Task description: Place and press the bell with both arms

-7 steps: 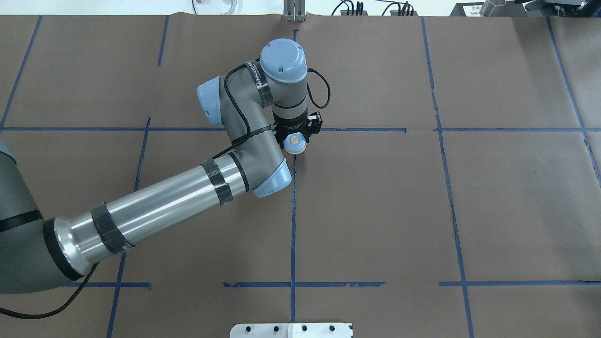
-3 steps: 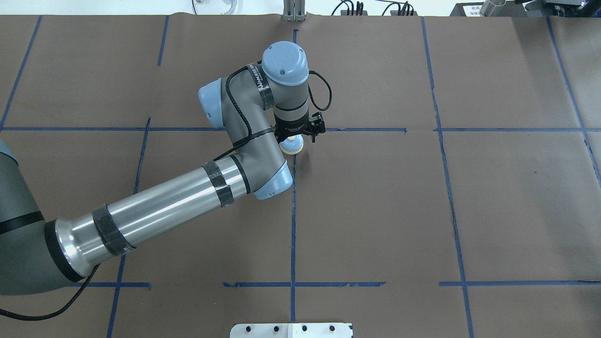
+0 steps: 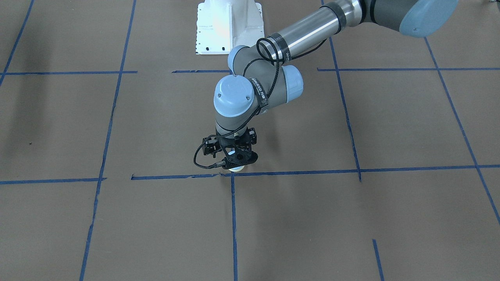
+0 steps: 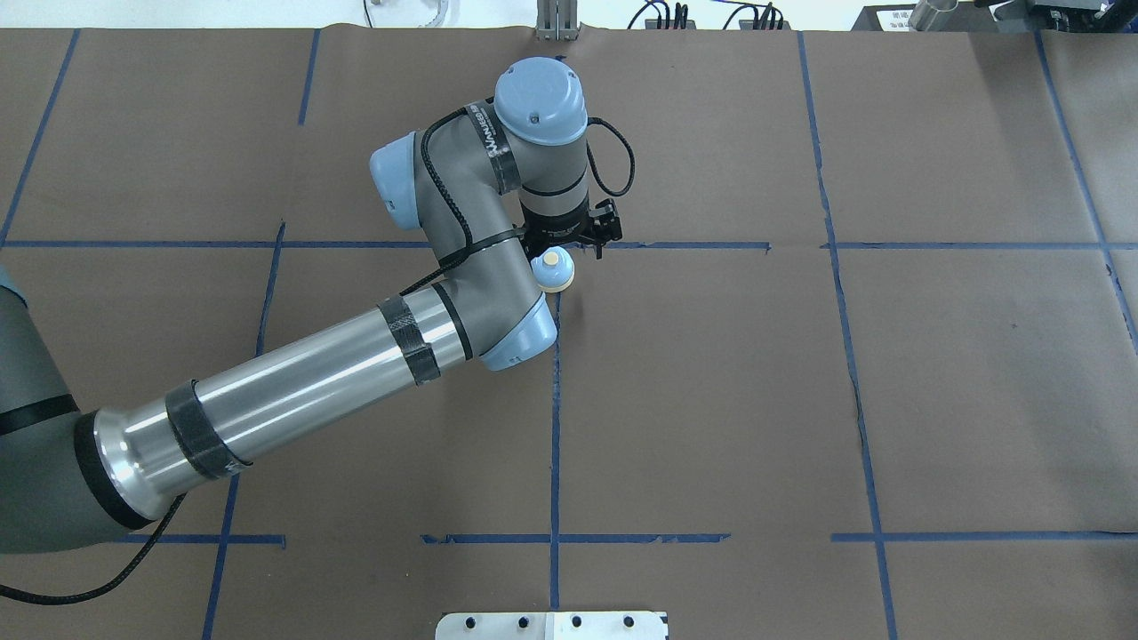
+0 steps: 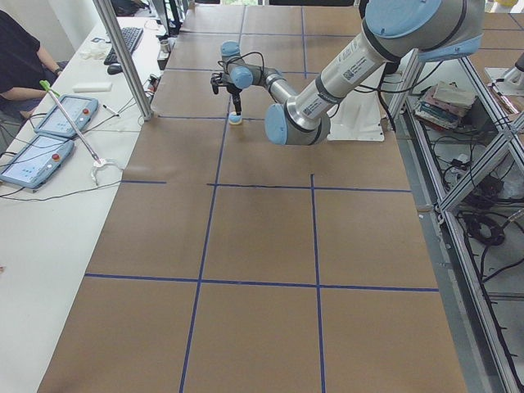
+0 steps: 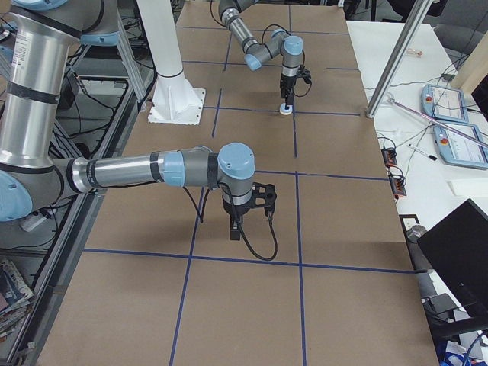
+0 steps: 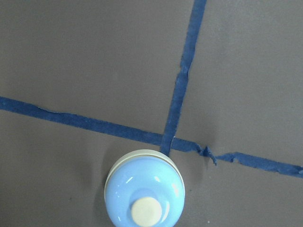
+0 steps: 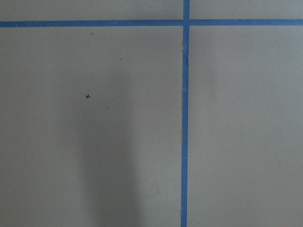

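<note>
The light-blue bell (image 4: 553, 269) with its cream button stands upright on the brown paper at a blue tape crossing. It also shows in the front view (image 3: 235, 169) and fills the bottom of the left wrist view (image 7: 144, 196). My left gripper (image 4: 566, 240) hangs just above and slightly beyond the bell and holds nothing. In the front view its black fingers (image 3: 231, 157) stand spread, clear of the bell. My right gripper (image 6: 235, 232) points down over bare paper, far from the bell. It shows only in the right side view, so I cannot tell its state.
The white pedestal base (image 3: 228, 27) stands at the robot's edge of the table. Blue tape lines (image 8: 184, 118) grid the paper. A side table with tablets (image 5: 49, 139), a seated person (image 5: 16, 49) and a metal post (image 5: 123, 57) lie beyond the far edge.
My left gripper was down around the bell and has risen and drawn back toward the far side. The bell stays on the tape crossing, uncovered.
</note>
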`<state>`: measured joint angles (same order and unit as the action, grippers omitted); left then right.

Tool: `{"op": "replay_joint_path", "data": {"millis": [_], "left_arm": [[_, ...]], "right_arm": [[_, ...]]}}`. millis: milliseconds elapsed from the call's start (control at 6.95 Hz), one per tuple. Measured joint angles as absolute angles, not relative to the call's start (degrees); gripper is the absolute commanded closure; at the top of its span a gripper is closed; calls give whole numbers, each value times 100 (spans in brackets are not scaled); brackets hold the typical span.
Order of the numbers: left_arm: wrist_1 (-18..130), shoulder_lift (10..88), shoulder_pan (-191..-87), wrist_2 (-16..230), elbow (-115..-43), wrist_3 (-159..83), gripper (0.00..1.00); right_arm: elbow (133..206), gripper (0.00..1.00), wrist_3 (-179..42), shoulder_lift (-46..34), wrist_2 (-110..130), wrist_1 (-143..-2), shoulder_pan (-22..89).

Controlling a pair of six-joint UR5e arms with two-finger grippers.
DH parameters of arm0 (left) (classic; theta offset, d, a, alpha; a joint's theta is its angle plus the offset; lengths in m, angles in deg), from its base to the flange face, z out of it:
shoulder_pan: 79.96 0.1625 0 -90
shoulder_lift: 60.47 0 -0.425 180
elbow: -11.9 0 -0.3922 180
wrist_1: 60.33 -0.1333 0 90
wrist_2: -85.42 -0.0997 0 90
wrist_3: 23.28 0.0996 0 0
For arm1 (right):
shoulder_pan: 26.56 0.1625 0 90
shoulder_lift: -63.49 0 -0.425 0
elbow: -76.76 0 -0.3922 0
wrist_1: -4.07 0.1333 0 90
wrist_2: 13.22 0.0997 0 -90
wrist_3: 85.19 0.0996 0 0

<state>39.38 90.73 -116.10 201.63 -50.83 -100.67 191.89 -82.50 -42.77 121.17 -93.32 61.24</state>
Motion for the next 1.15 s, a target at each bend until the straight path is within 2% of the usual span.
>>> {"op": "replay_joint_path", "data": {"millis": [288, 719, 1151], "left_arm": [[3391, 8568, -11736, 20207, -5992, -9589, 0], [3229, 6716, -12226, 20401, -7904, -8251, 0], [3241, 4736, -13358, 20671, -9115, -5577, 0]], "right_arm": [[19190, 0, -8251, -4277, 12117, -9331, 6124], [19190, 0, -8255, -4277, 12119, -9339, 6124], [19190, 0, -8252, -4277, 12125, -9340, 6124]]}}
